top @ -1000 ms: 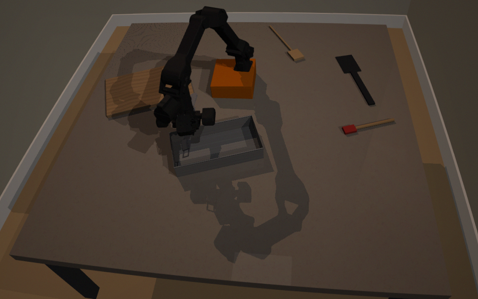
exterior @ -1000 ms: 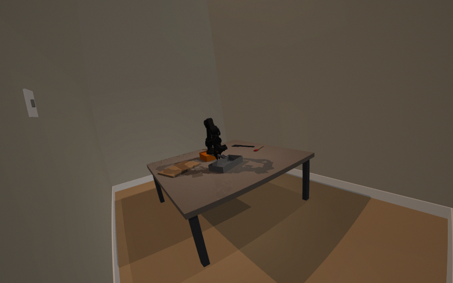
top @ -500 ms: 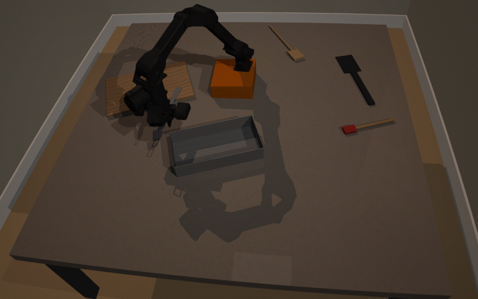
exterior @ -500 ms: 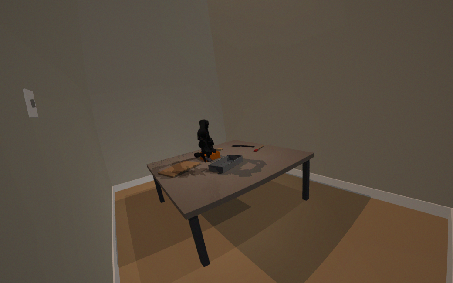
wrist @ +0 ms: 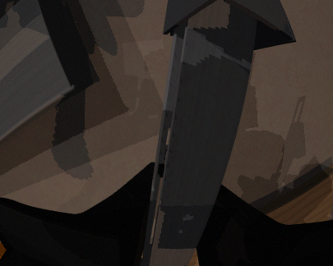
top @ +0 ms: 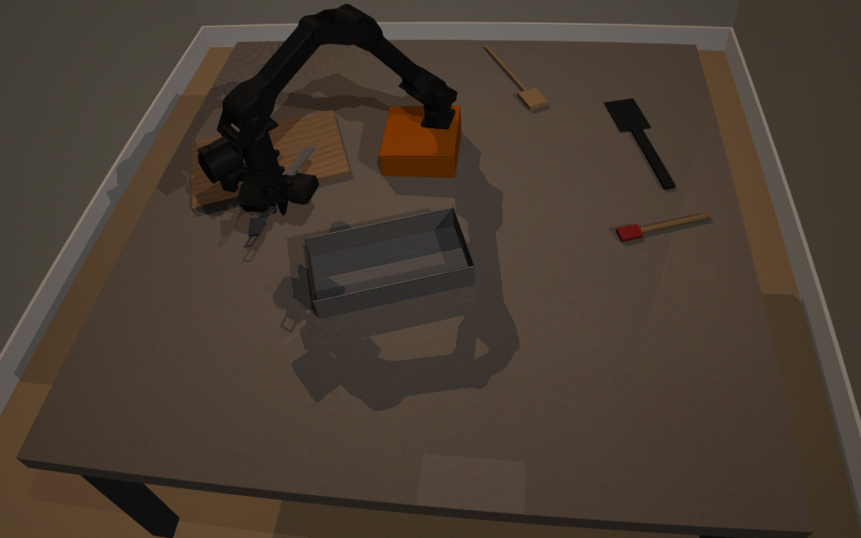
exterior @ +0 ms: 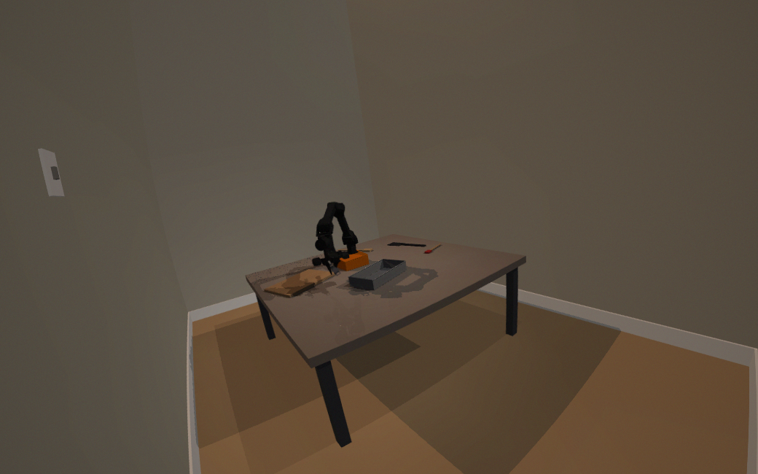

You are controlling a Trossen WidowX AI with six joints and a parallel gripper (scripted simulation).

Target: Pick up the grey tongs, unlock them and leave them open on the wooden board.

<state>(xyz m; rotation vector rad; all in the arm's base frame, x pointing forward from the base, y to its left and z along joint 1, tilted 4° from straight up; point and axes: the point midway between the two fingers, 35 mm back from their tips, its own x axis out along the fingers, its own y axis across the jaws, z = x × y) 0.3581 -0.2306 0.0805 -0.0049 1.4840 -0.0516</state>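
My gripper point(top: 278, 205) point(exterior: 330, 268) point(wrist: 173, 171) is shut on the grey tongs point(top: 300, 170) point(wrist: 202, 135), above the table at the front right edge of the wooden board point(top: 328, 133) point(exterior: 291, 287) point(wrist: 313, 203). In the wrist view the two arms of the tongs lie close together with a narrow gap, and a dark angular piece is at the top. In the top view, one rounded end reaches over the board; the other, with a small wire loop, points to the front left. The grey roasting tin point(top: 393, 291) point(exterior: 363, 282) point(wrist: 25, 78) stands to the right, apart from the tongs.
The orange block point(top: 418, 140) point(exterior: 353, 262) is under the arm's base, behind the tin. A wooden tool point(top: 532, 98), a black spatula point(top: 627, 114) and a red-headed tool point(top: 629, 232) point(exterior: 428, 251) lie on the table's right half.
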